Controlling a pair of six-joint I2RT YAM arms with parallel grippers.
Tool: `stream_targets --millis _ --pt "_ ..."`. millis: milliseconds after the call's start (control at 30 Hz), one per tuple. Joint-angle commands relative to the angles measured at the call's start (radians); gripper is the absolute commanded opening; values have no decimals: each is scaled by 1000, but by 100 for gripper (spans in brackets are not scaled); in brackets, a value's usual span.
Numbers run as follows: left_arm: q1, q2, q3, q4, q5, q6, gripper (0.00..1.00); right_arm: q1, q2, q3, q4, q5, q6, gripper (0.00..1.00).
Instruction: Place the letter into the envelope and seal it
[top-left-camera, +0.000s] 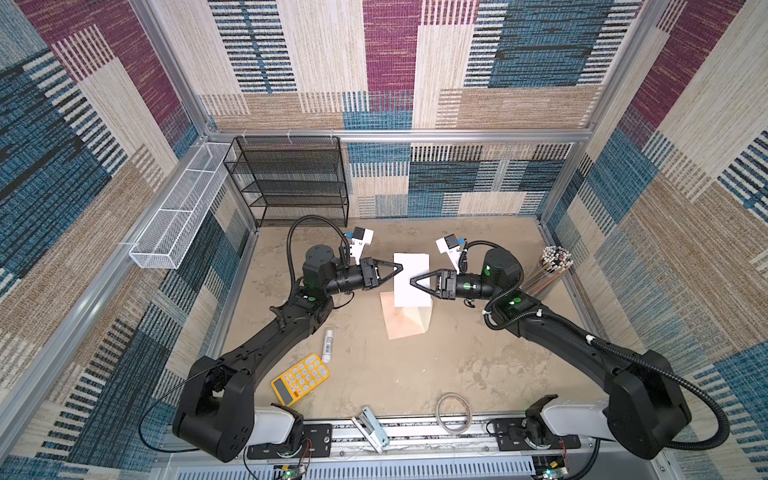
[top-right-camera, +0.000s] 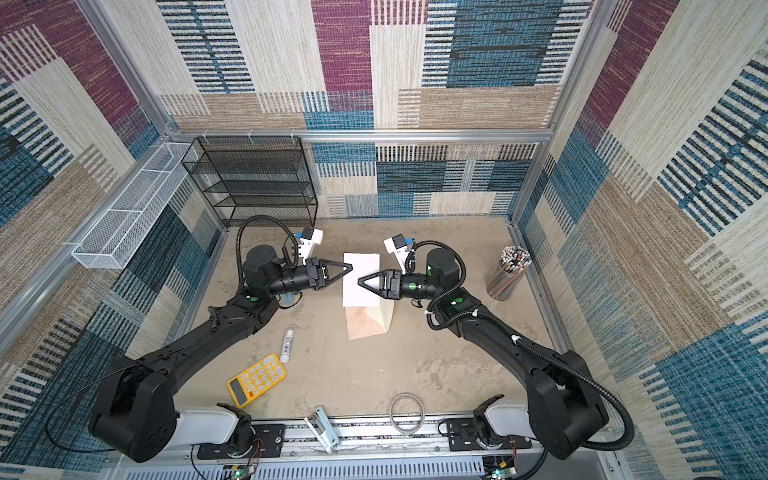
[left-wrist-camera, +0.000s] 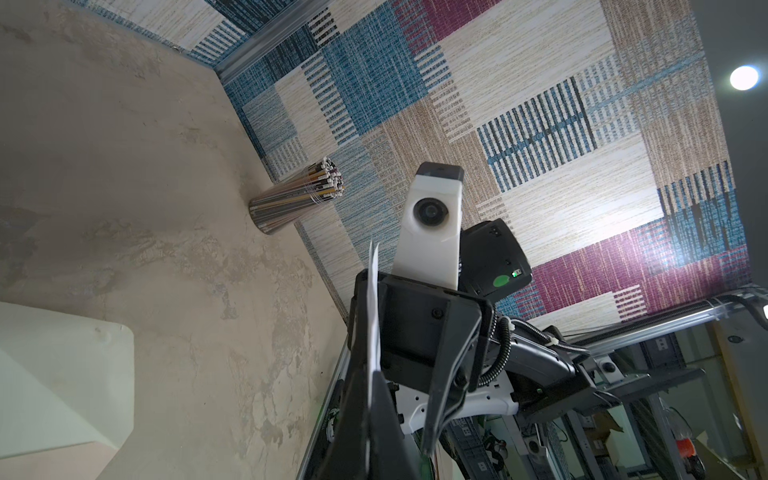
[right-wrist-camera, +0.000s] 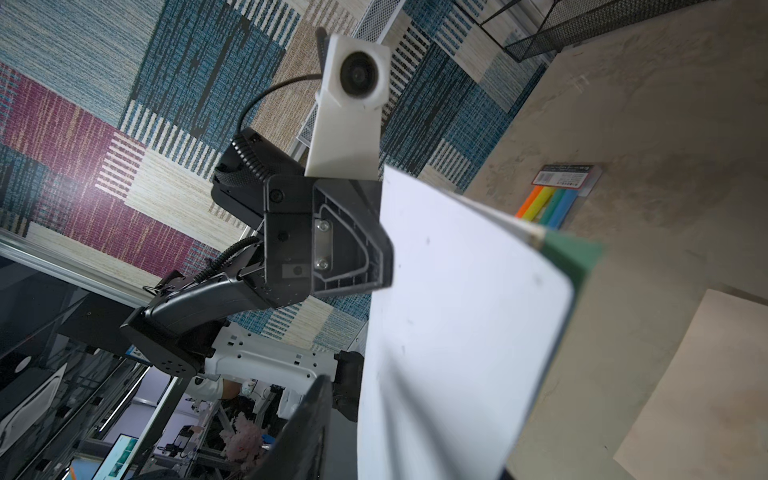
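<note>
Front rail: nearest me, a stapler (top-left-camera: 370, 432) and a clear tape ring (top-left-camera: 453, 413).
Near left: a yellow calculator (top-left-camera: 300, 379), with a glue stick (top-left-camera: 328, 345) just beyond it.
Mid-table: the envelope (top-left-camera: 399, 324) lies flat, cream flap open.
Above it: the letter (top-left-camera: 415, 266) is held clear of the table, over the envelope's far end.
Left arm: the left gripper (top-left-camera: 400, 268) is clamped on the letter's edge.
Right arm: the right gripper (top-left-camera: 412, 281) is at the opposite edge; I cannot tell whether it grips.
Far side: a pencil cup (top-left-camera: 548, 270) at right, a black mesh rack (top-left-camera: 291, 183) by the wall.

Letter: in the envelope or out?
Out. The left gripper pinches the letter in the air, clear of the envelope lying on the table.
</note>
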Motion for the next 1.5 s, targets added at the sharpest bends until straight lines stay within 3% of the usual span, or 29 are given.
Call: stream_targets --millis 0,767,933,1067,1267,1467 --pt "-3 4 11 41 -5 -9 0 -1 0 -5 48 -22 20 34" --pt "-16 -28 40 -138 -4 123 0 0 12 5 21 -14 39 0" --pt "-17 -40 41 -164 -14 137 29 -1 -7 11 -13 5 24 0" --pt "-17 -83 43 -230 -44 181 43 -1 -40 16 -61 35 9 0" --pt "-17 -196 63 -461 -128 295 59 -1 -113 0 -115 104 9 0" --pt "-17 -354 58 -690 -233 358 65 1 -166 -6 -187 184 5 0"
